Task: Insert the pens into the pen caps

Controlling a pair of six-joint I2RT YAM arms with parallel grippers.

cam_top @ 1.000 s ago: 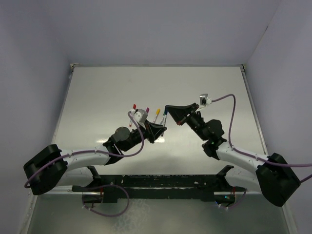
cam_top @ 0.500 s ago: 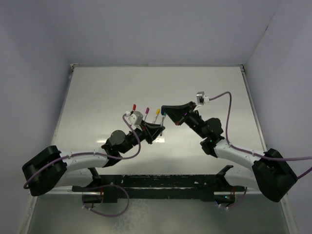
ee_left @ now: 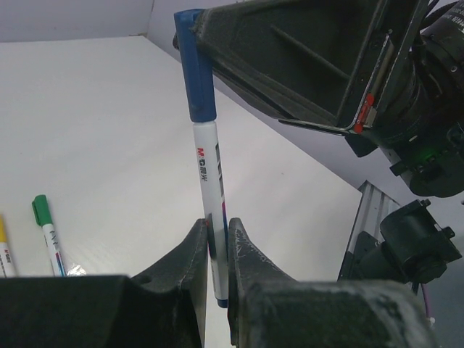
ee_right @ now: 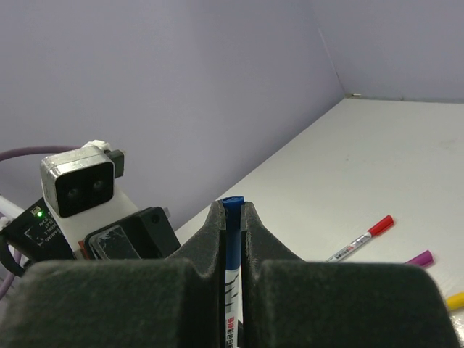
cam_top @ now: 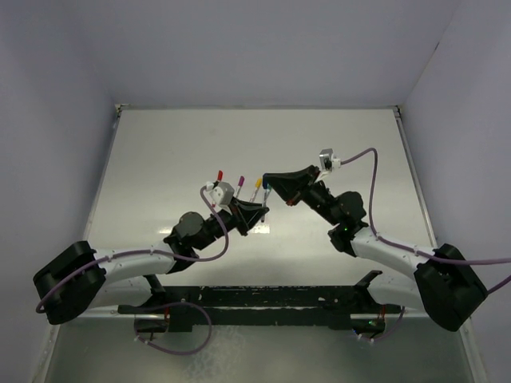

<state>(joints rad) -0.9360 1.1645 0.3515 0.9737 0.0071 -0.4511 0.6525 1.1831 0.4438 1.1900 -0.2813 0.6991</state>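
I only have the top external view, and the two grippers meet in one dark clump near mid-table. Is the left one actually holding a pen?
Observer: Yes. From the left wrist, the left gripper pinches the white barrel of the blue pen, which sticks out well past its fingertips.
Operator: And the blue cap?
Observer: The blue cap is on the pen's far end. The right wrist view shows the right gripper shut on it.
Operator: Any green pen? I can't find one.
Observer: A green-capped pen lies flat on the table beside the left gripper, seen from the left wrist.
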